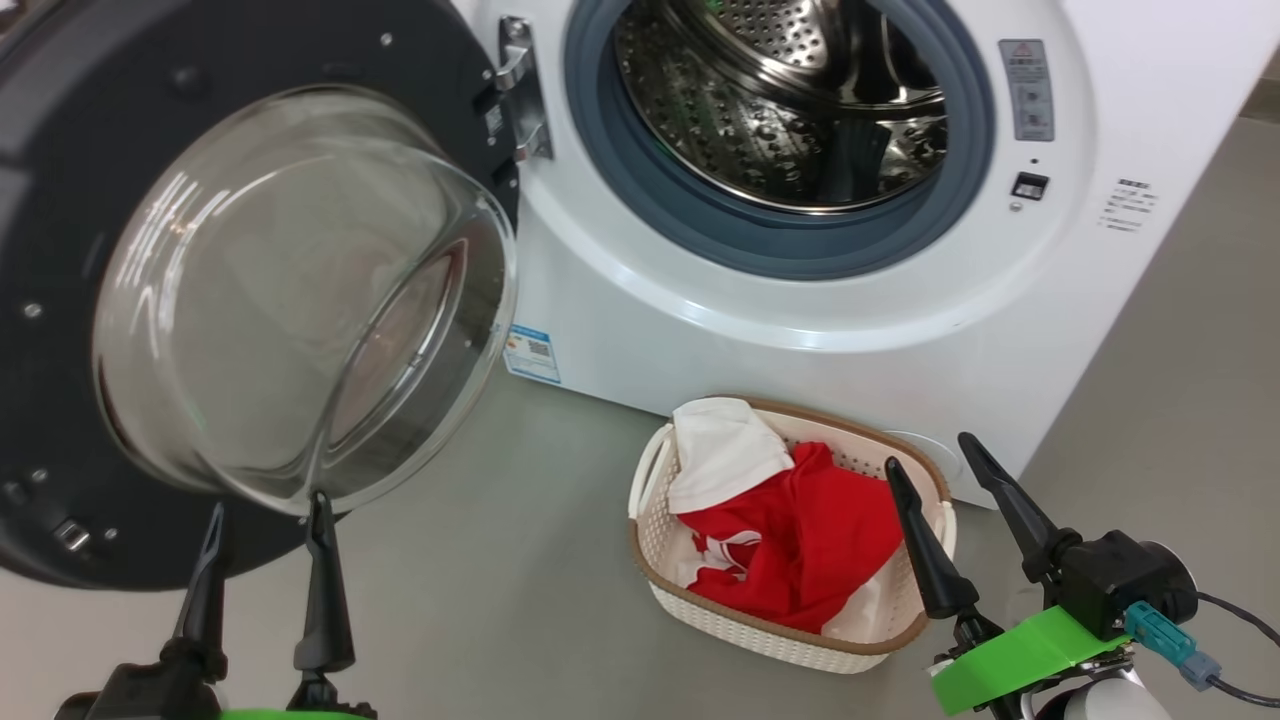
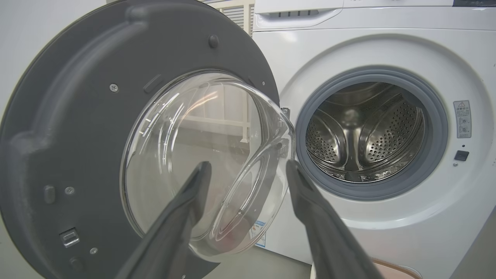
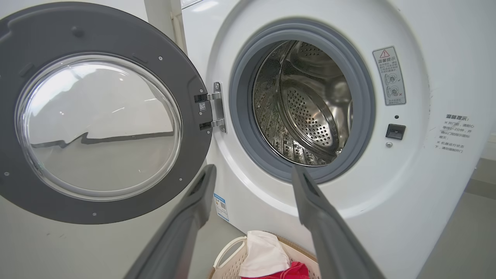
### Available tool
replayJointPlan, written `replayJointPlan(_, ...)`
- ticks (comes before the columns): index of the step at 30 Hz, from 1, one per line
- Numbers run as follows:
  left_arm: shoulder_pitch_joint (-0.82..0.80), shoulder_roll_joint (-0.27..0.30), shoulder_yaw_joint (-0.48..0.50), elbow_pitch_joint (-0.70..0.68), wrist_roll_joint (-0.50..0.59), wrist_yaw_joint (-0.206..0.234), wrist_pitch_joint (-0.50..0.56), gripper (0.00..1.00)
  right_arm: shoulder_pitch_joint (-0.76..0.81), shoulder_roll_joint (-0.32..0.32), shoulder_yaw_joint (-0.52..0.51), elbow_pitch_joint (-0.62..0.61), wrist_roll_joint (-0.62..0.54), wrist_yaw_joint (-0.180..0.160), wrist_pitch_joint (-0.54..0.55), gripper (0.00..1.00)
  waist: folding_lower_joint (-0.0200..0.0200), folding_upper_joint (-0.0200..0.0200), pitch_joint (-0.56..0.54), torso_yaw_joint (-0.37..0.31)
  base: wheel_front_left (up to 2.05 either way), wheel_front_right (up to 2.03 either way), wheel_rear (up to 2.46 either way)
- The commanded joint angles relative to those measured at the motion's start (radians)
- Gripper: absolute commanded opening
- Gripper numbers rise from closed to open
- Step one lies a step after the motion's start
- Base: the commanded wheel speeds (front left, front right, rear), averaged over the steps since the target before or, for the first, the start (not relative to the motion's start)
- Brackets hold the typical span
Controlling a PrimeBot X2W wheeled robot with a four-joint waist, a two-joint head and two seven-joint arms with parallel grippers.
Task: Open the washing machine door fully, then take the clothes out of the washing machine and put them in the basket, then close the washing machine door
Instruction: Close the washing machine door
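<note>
The clothes (image 1: 800, 540) are in the basket (image 1: 700, 605): we see a red bundle heaped across the middle, with a white part draped up over the rim on the side nearer the machine. The basket sits on the grey floor (image 1: 480, 580), just in front of the washing machine (image 1: 750, 330), below its opening and a little to the right. Up above, the grey rubber ring (image 1: 760, 240) frames the drum (image 1: 780, 110), and all we can make out in there is shiny perforated steel. Over on the left, the washing machine door (image 1: 60, 200) is swung wide on its hinge (image 1: 520, 90), with its dark inner face and the bulging glass bowl (image 1: 290, 300) turned towards us. A blue label sticker (image 1: 532, 353) shows on the white front panel, just past the edge of the glass. Down at the lower left, the left fingers (image 1: 322, 580) are spread apart and gripping nothing. They point up at the underside of the glass bowl, and one tip seems to sit right at its lower edge, though we can't tell from here whether it touches. At the lower right, the right fingers (image 1: 925, 555) are spread wide too and carry nothing. They hang over the right end of the basket, with the inner finger crossing its rim in the head view.
</note>
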Motion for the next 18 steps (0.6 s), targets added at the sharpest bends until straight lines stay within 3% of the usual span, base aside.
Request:
replayJointPlan(1, -0.01, 0.009, 0.032, -0.03, 0.007, 0.004, -0.009, 1.0, -0.041, -0.006, 0.027, -0.027, -0.005, 0.006, -0.006, 1.0, 0.0, 0.0, 0.008, 0.02, 0.0, 0.0, 0.0)
replayJointPlan(14, -0.008, 0.009, 0.036, -0.034, 0.013, 0.016, -0.009, 1.0, -0.047, -0.02, 0.041, -0.02, 0.001, 0.006, -0.006, 1.0, 0.0, 0.0, 0.016, 0.046, 0.0, 0.0, 0.0)
replayJointPlan(15, -0.007, 0.009, 0.037, -0.034, 0.013, 0.017, -0.009, 0.89, -0.047, -0.02, 0.042, -0.019, 0.002, 0.006, -0.006, 1.0, 0.0, 0.0, 0.016, 0.044, 0.0, 0.0, 0.0)
replayJointPlan(18, -0.005, 0.009, 0.037, -0.031, 0.026, 0.018, -0.009, 0.0, -0.048, -0.019, 0.05, -0.017, 0.005, 0.006, -0.006, 1.0, 0.0, 0.0, 0.017, 0.036, 0.0, 0.0, 0.0)
